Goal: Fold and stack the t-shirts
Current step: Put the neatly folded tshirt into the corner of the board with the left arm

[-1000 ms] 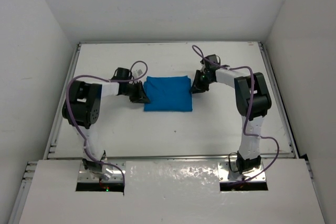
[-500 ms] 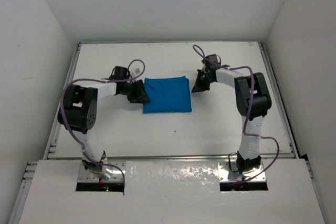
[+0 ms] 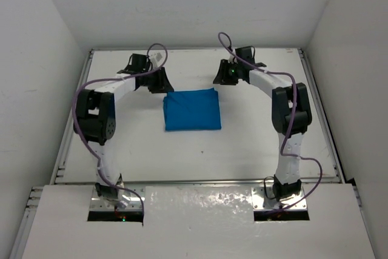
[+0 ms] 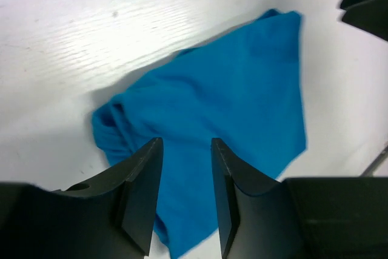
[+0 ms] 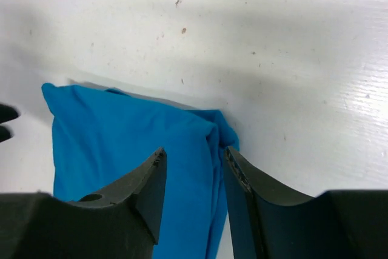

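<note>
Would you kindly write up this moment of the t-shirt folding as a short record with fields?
item: blue t-shirt, folded into a rough rectangle
place: lying flat on the white table, about mid-table
left gripper: open, nothing between its fingers, by the shirt's far left corner
right gripper: open, nothing between its fingers, by the shirt's far right corner
grip: neither gripper holds the cloth
stack: only this one shirt in view

Matt, soft-creased cloth t-shirt point(image 3: 192, 110); faintly grained, speckled matt table point(image 3: 254, 144).
</note>
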Robot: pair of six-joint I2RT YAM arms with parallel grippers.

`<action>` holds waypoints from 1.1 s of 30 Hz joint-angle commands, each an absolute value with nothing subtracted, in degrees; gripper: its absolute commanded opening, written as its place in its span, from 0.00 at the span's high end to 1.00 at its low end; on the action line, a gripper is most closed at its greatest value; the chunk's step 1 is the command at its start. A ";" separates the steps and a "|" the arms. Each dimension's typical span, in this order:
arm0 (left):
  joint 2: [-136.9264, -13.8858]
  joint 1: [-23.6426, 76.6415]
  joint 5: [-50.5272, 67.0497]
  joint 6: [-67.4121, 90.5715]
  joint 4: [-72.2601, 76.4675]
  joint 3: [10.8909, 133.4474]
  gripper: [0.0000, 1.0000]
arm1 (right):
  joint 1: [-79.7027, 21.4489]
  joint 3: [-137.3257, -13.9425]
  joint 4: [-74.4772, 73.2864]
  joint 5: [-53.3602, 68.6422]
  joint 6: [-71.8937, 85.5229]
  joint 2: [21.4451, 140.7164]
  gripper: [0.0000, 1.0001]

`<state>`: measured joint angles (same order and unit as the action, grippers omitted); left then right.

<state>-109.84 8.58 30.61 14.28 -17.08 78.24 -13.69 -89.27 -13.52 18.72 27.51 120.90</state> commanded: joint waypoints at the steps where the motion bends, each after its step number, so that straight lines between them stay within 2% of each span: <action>1: -114.15 7.56 30.93 12.31 -17.57 82.86 0.65 | -14.06 -90.87 -11.69 22.23 25.32 123.74 0.59; 9: -121.02 7.38 31.03 10.46 -20.30 89.21 0.65 | -13.97 -94.48 -11.87 22.94 25.13 127.44 0.61; 16: -123.48 7.03 31.29 11.07 -19.87 91.49 0.65 | -14.06 -95.36 -8.88 23.73 27.24 128.14 0.68; 19: -123.92 7.03 32.25 11.86 -19.34 91.50 0.70 | -14.06 -95.01 -8.18 23.99 28.12 128.41 0.75; 20: -124.01 7.03 32.60 12.04 -18.90 91.41 0.76 | -14.06 -95.01 -8.09 24.17 28.30 128.58 0.79; 21: -124.10 7.03 32.96 12.22 -18.64 91.23 0.79 | -14.06 -95.01 -8.26 24.43 28.65 128.76 0.84; 22: -124.19 7.03 32.96 12.65 -18.46 91.23 0.82 | -13.98 -94.92 -8.35 24.61 28.65 128.76 0.85; 23: -124.28 7.03 33.05 12.74 -18.37 91.23 0.82 | -13.97 -94.83 -8.61 24.61 28.65 128.76 0.85; 27: -124.28 7.03 33.40 13.18 -18.28 91.67 0.78 | -13.98 -94.22 -9.05 24.61 28.30 128.50 0.71; 33: -124.63 6.94 34.10 13.80 -18.37 92.81 0.75 | -13.98 -93.69 -9.49 25.49 28.30 128.41 0.72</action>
